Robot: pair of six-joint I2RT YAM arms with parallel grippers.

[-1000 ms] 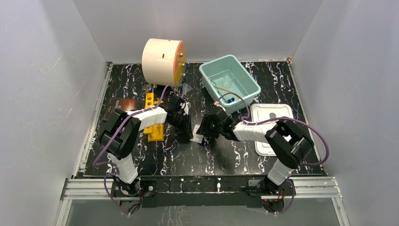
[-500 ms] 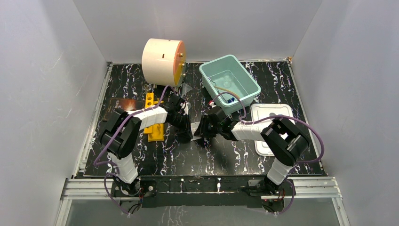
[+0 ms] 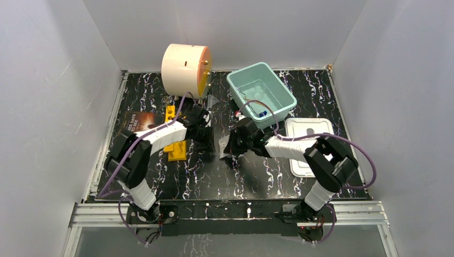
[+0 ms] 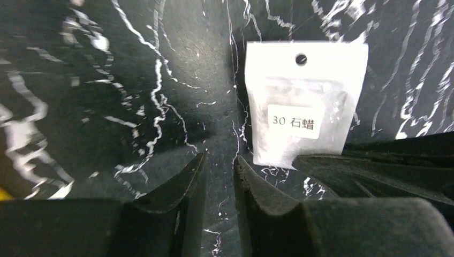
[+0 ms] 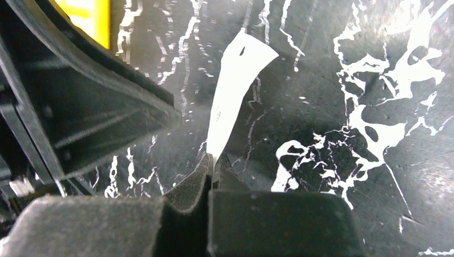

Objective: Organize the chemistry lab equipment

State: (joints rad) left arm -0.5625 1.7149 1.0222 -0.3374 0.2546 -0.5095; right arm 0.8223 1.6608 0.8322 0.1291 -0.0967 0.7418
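Right gripper (image 5: 213,163) pressed together on the bottom edge of the small white labelled pouch (image 5: 235,91) at mid counter (image 3: 257,176), left gripper (image 4: 219,166) just beside it, slightly parted and empty; best lift slowly, clear of the left arm, probably toward teal bin (image 3: 246,69)

Left arm (image 3: 160,135), right arm (image 3: 292,147): black joints, white links, purple cables; left claw (image 4: 217,160), right claw (image 5: 211,165): black foam.
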